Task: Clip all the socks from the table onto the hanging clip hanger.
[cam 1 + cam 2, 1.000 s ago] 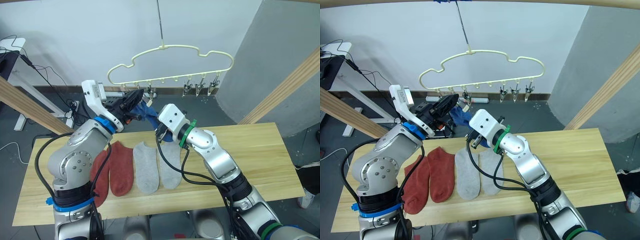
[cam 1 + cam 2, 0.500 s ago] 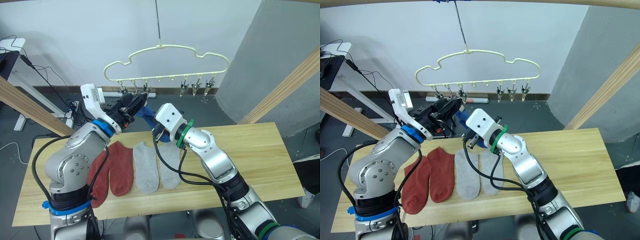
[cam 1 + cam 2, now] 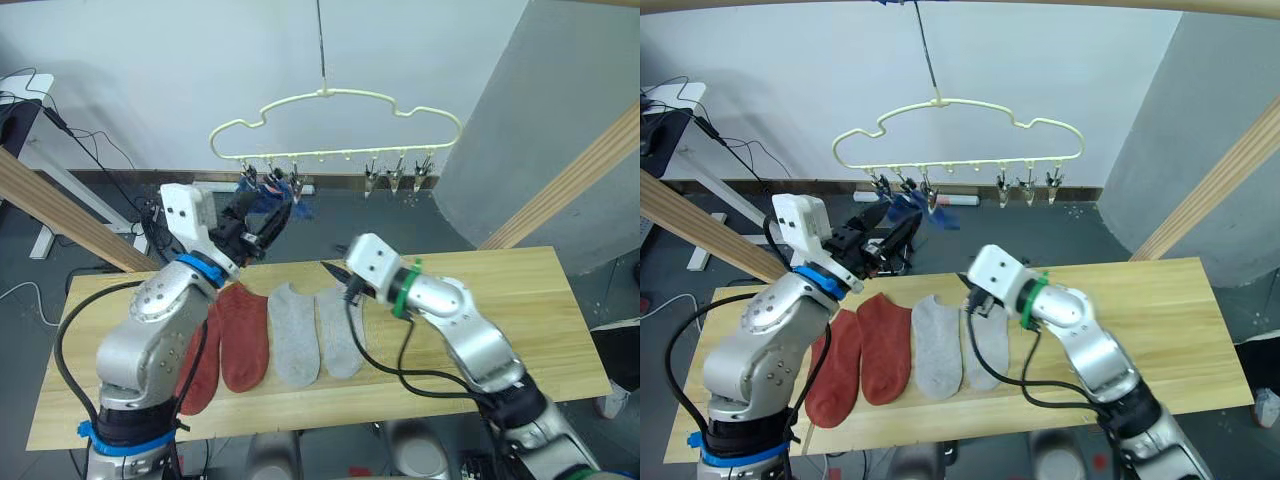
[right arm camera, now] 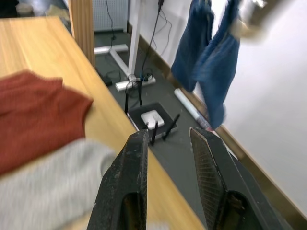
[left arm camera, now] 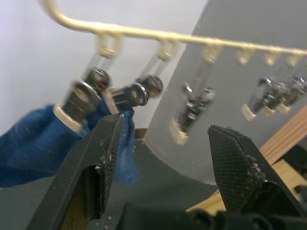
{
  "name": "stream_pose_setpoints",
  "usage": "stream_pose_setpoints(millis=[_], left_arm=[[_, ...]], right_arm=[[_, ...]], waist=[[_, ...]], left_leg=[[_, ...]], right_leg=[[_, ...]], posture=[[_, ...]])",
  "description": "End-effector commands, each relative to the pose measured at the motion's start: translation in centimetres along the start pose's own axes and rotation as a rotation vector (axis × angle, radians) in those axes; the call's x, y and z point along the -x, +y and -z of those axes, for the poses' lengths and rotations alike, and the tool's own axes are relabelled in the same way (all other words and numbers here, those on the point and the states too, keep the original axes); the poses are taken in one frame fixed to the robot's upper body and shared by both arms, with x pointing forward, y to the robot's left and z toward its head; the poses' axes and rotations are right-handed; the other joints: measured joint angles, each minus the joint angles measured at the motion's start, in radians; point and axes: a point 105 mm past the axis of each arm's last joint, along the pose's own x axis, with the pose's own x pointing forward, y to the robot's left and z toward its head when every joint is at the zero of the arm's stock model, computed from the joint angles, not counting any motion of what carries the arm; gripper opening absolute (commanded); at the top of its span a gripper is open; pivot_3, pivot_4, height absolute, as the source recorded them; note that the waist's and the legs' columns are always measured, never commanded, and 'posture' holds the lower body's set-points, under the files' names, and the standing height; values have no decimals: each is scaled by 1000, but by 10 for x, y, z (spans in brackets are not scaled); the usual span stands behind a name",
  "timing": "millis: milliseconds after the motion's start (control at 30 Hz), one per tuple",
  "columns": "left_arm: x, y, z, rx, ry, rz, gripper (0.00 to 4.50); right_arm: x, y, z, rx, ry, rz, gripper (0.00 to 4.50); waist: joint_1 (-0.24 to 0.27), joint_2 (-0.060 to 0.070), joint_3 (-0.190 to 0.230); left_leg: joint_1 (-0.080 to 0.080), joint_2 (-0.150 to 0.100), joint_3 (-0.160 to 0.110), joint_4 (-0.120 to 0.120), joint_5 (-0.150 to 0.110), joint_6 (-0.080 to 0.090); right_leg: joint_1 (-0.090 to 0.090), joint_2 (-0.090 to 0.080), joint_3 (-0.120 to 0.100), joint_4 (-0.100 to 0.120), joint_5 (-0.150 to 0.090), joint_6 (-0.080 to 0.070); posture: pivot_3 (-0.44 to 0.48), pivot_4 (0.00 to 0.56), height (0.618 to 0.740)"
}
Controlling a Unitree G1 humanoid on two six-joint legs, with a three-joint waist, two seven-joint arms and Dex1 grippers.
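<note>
Hanging blue socks (image 3: 908, 208) clipped | red, grey pairs flat on table (image 3: 1160, 310) | both end effectors apart, empty

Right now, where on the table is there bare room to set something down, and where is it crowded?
The table is bare wood from the right claw out to its right end. A thin strip is free along the near edge under the socks. The left half is crowded: two rust-red socks and two grey socks lie side by side. The left claw is up by the blue socks on the clip hanger.

Blue socks (image 3: 272, 196) blurred; which clips (image 5: 103, 93) hold them is perhaps uncertain.
</note>
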Motion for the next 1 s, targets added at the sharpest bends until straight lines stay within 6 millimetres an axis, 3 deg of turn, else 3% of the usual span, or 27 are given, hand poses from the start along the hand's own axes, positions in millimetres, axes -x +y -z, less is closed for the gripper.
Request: stream_pose_setpoints(millis=[33,133,400,833,1000], left_arm=[[2,-11,-13,-89,-98,7,3094],[-1,-19,-8,-89,-109,18,3094],[-10,-37,-4,-70,-155,37,3094],[-18,-36,-2,-78,-212,-65,3094],[-17,-40,1,-82,-202,-74,1697]], right_arm=[[34,-6,-19,40,-68,-45,1395],[58,-20,-28,12,-102,-40,1395],[92,-44,-46,-50,-147,14,1395],[101,-43,-41,-64,-98,66,1395],[101,-44,-41,-62,-94,72,1423]], waist=[[-1,0,0],[-2,0,0],[-6,0,0],[-10,0,0],[-10,0,0]], left_leg=[[0,-1,0,0,0,0],[1,-1,1,0,0,0],[1,-3,2,0,0,0],[1,-3,3,1,0,0],[1,-3,3,1,0,0]], right_leg=[[0,0,0,0,0,0],[1,2,0,0,0,0],[1,4,1,0,0,0],[1,4,2,0,0,0],[1,4,2,0,0,0]], posture=[[-231,338,740],[-240,339,740],[-282,341,740],[-311,346,740],[-311,346,740]])
